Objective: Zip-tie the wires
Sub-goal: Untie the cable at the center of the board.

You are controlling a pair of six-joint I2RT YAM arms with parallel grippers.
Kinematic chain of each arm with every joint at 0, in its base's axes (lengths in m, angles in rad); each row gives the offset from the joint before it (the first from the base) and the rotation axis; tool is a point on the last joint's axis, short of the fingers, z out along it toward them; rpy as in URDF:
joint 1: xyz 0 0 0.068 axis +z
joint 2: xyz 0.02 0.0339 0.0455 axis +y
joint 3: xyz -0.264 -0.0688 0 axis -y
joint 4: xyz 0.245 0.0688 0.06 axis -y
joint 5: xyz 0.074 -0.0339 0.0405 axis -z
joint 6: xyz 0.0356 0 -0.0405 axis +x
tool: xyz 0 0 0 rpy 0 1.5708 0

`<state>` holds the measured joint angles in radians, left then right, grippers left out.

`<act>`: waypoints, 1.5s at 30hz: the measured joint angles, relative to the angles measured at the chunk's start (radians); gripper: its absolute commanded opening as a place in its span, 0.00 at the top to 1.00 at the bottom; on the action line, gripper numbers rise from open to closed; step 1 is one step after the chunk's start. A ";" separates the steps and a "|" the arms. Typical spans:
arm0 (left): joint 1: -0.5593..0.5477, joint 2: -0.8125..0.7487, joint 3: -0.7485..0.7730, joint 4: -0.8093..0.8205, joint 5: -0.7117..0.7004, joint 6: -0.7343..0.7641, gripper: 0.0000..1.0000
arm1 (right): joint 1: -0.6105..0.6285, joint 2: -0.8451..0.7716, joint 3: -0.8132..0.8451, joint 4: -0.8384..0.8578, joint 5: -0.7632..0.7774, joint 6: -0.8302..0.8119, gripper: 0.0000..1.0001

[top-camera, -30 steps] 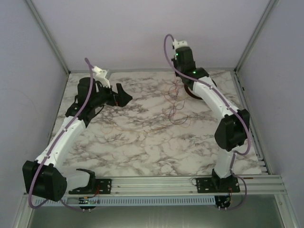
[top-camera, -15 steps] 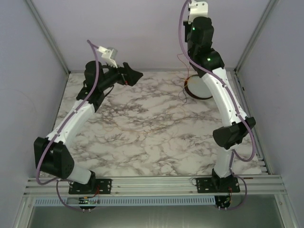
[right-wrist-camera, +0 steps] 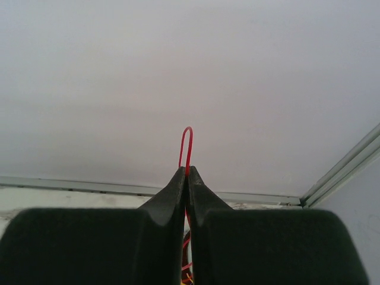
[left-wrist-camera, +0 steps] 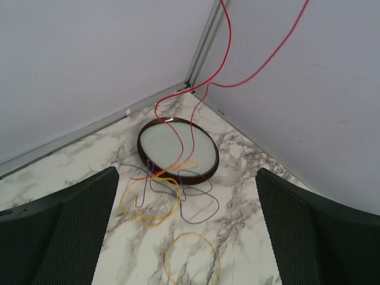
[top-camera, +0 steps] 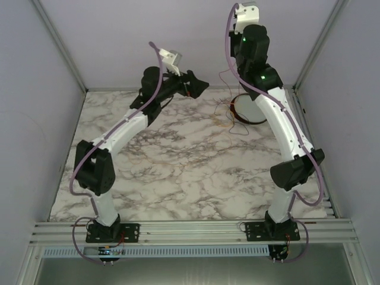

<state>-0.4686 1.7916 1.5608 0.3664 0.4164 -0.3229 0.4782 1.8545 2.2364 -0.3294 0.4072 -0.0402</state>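
Red strand, hair-thin, pinched as a small loop between the shut fingers of the right tool [right-wrist-camera: 187, 173], which is held high near the back wall. Nothing else is in that grip as far as I can see.

The wires [left-wrist-camera: 163, 178] mostly lie in a loose tangle on the marble table [top-camera: 178, 172], near the far right corner. Yellow loops are nearest, dark ones cross them, and red lines climb from the heap towards the raised arm.

The left tool [top-camera: 199, 86] hovers over the back of the table, fingers spread fully wide and holding nothing, aimed at the tangle.

Risks:
- The grip is on one strand only. A further pull would likely draw it out of the bunch, not gather the bunch.
- So fine a wire could slip through the pinch.
- The tangle lies partly over the dark-rimmed dish [left-wrist-camera: 138, 145], so hauling on the red could snag the rim or drag the dish.
- The open fingers could close on only some of the strands.

No zip tie in any view. It may be out of sight; I cannot tell.
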 measured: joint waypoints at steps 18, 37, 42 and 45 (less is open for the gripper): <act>-0.146 0.470 0.377 0.019 -0.082 0.040 0.00 | -0.002 -0.200 -0.139 0.005 -0.058 0.078 1.00; -0.182 0.639 0.520 0.142 -0.069 -0.087 0.75 | -0.004 -0.233 -0.204 0.006 -0.061 0.087 1.00; -0.182 0.686 0.566 0.177 -0.072 -0.103 0.97 | -0.004 -0.262 -0.227 0.007 -0.061 0.095 1.00; -0.182 0.716 0.586 0.185 -0.085 -0.111 1.00 | -0.004 -0.283 -0.248 0.008 -0.054 0.097 1.00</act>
<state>-0.6510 2.5080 2.1464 0.5510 0.3317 -0.4343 0.4744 1.5719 1.9881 -0.3218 0.3534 0.0563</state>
